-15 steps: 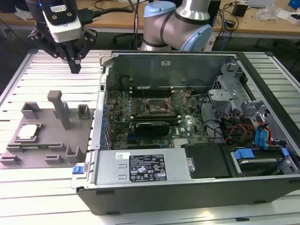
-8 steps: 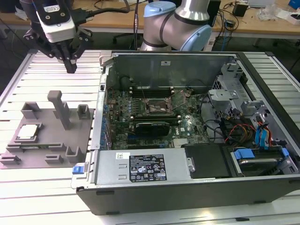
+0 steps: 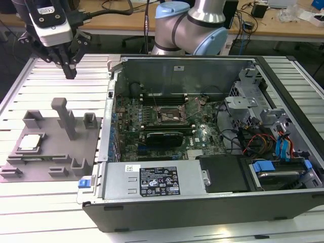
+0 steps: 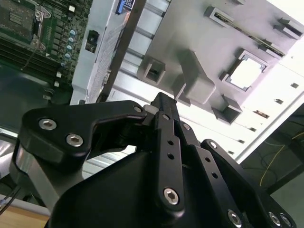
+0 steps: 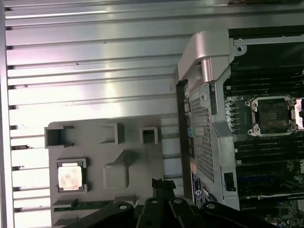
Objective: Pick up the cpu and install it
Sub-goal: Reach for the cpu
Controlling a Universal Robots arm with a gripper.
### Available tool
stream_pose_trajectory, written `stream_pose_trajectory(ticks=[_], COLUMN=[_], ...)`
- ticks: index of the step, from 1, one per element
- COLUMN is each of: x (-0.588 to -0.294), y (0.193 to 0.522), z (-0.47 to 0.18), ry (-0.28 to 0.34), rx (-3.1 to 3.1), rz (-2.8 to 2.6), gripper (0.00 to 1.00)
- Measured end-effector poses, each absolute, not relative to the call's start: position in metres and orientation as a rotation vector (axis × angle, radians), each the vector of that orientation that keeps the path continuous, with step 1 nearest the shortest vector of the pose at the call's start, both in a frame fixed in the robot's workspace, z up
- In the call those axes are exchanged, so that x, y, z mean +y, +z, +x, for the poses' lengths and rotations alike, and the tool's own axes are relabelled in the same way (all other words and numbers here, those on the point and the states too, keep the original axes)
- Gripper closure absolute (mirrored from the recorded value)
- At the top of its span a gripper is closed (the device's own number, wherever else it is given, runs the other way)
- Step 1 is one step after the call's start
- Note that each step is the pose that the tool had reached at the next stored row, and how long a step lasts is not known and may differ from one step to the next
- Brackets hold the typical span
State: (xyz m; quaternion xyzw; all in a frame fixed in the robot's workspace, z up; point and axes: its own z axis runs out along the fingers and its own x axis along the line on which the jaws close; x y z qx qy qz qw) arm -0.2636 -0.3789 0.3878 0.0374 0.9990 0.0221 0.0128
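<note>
The cpu (image 3: 29,143), a small square chip with a pale silvery top, lies in a pocket of the grey fixture tray (image 3: 50,157) at the exterior view's left. Both wrist views show it as well: cpu (image 4: 247,73), cpu (image 5: 70,175). My gripper (image 3: 68,72) hangs above the slatted table behind the tray, well clear of the chip, its black fingers (image 4: 164,114) shut together with nothing between them. The motherboard socket (image 3: 169,115) sits open inside the computer case, with its square frame also in the first wrist view as socket (image 5: 273,115).
The open computer case (image 3: 202,212) takes up the middle and the exterior view's right, with a power supply (image 3: 157,179) along its near side and cables and drive bays (image 3: 273,152) at the right. A tall post (image 3: 65,117) stands on the tray. The arm's base (image 3: 190,28) stands behind the case.
</note>
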Motion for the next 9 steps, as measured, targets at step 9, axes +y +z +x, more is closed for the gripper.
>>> stream_pose_trajectory(ticks=[9], x=[-0.376], y=[0.384], z=[-0.286], ry=[0.069], rx=[3.113], rz=[0.117], gripper=[0.89])
